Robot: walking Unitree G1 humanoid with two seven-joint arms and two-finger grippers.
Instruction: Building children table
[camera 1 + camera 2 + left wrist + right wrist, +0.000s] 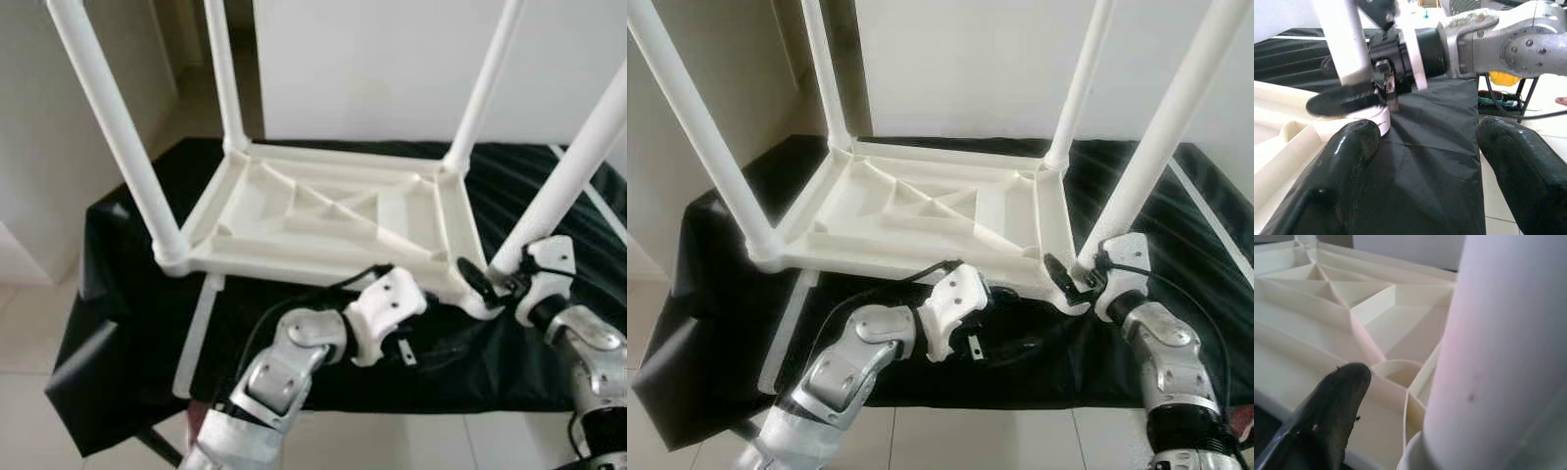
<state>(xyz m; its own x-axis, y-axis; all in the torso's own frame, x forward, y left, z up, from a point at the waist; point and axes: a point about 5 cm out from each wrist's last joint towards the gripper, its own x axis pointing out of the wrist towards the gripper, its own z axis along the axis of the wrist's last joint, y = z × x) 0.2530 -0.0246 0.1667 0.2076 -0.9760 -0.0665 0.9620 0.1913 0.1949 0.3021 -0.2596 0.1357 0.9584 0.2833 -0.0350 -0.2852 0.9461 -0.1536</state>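
The white plastic children's table (333, 211) lies upside down on the black cloth-covered surface (127, 294), its ribbed underside up and four white tube legs standing in the corner sockets. The right gripper (487, 284) has its black fingers open at the base of the near right leg (578, 162), apparently seating it, while the left gripper (1420, 166) hovers released over the cloth just near of that corner. Next, I judge, comes pressing this leg fully home, then flipping the table upright.
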